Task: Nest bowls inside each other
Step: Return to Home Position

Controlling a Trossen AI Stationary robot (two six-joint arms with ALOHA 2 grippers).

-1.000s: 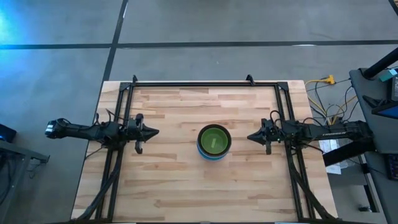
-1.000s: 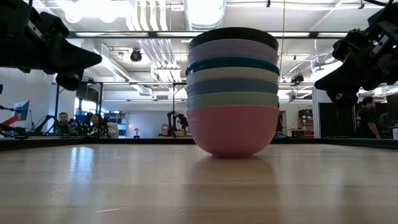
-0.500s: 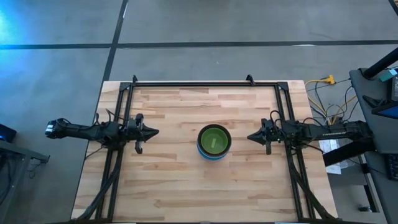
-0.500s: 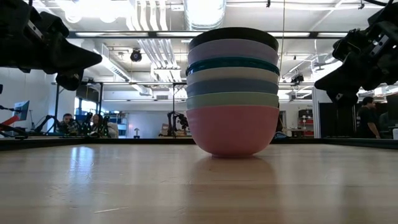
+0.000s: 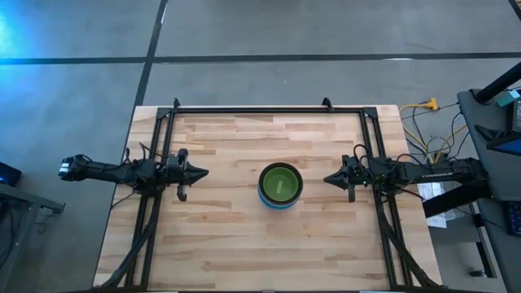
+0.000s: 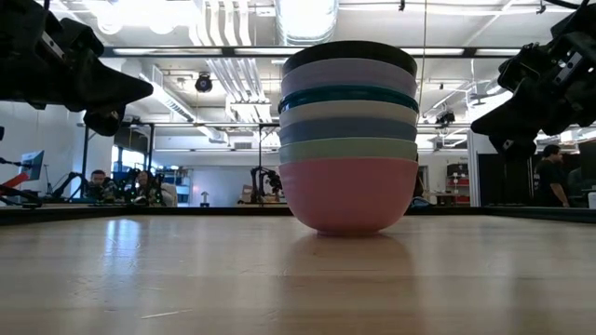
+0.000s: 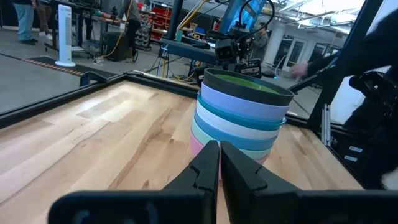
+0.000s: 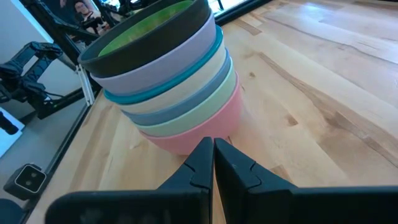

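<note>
The bowls stand nested in one stack (image 5: 280,185) at the middle of the wooden table, resting on the pink bottom bowl's base (image 6: 348,223). Above the pink come mint, blue, white, teal, lavender and black (image 6: 349,52); a lime green bowl (image 5: 281,182) lies inside the top. The stack also shows in the left wrist view (image 7: 239,118) and the right wrist view (image 8: 171,87). My left gripper (image 5: 203,172) is shut and empty, left of the stack. My right gripper (image 5: 327,179) is shut and empty, right of the stack. No red bowl shows.
A black metal frame (image 5: 269,108) runs along the table's far edge and down both sides. Cables and equipment (image 5: 480,130) lie off the right edge. People sit in the room behind the table (image 6: 140,186). Bare wood lies near and far of the stack.
</note>
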